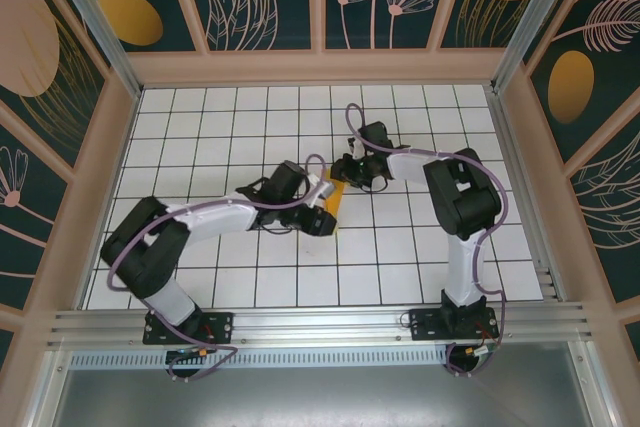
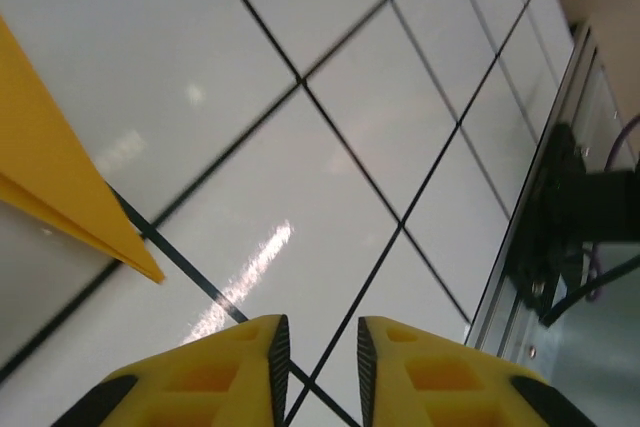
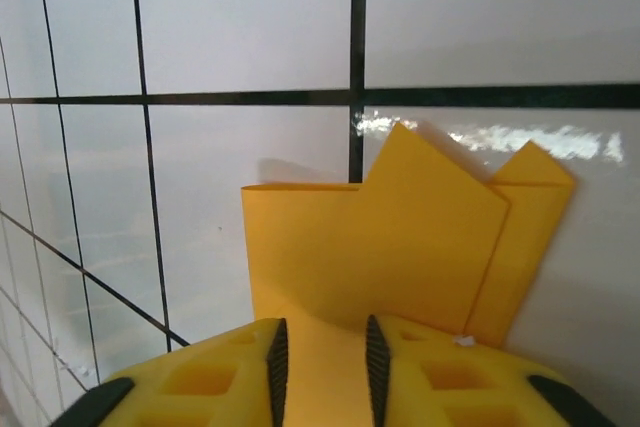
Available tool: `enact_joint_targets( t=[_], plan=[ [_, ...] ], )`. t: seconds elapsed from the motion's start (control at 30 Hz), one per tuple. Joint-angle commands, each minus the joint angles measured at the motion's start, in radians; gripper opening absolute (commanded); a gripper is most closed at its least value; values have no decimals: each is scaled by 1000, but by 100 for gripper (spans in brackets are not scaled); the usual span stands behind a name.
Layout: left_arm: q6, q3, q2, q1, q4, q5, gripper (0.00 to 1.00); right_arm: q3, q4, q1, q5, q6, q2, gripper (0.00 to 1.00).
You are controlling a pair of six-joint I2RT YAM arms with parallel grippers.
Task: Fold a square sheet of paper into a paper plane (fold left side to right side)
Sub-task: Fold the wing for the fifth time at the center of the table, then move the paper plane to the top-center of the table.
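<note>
The paper lies flat near the middle of the table, between the two grippers; in the top view its long axis seems to run from about 1 o'clock to 7 o'clock, though the arms cover part of it and I am not sure of the exact tilt; it is already folded into layers, with two pointed flaps at its far edge in the right wrist view

The right gripper is the nearer one; it stands directly over the near edge of the paper, which spreads away from it toward 12 o'clock; its jaws are a narrow gap apart and the orange sheet shows through that gap, so it does not look like a firm pinch; I cannot tell if the edge sits between the pads or only under them

The left gripper is just beside the paper and not touching it; in its own view the sheet is at 10 o'clock, with a sharp corner pointing toward 4 o'clock; its jaws are also narrowly apart, with only tile between them

The left arm stretches low from 7 o'clock toward the centre; the right arm bends high at 3 o'clock and its wrist turns down at the paper; for a left-to-right fold, I judge the left gripper must first move toward 10 o'clock to reach the edge
</note>
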Motion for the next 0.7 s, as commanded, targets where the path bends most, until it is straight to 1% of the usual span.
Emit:
enact_joint_targets(
  t=[0.0,0.1,0.17,0.3,0.37,0.43,0.53,0.63,0.67],
  plan=[
    [-36,-38,-86,40,43,-96,32,36,-16,-6,52,-44,-115,36],
    [-58,-70,-152,47,88,-198,37,36,-53,-9,89,-58,-183,42],
    [-70,-79,-186,48,98,-287,43,34,-90,-8,122,-63,-223,44],
    [-99,-101,-254,49,118,-492,55,16,-202,7,247,-47,-301,48],
    [-117,-109,-287,49,123,-596,61,-16,-233,29,303,-27,-337,54],
    [-132,-123,-320,49,140,-688,68,-61,-241,52,324,-2,-368,60],
    [-150,-150,-364,49,175,-772,75,-107,-225,90,298,27,-364,63],
    [-157,-169,-393,49,191,-813,80,-112,-222,135,310,42,-324,63],
    [-159,-171,-397,49,188,-821,81,-107,-220,145,311,46,-308,63]
  ],
)
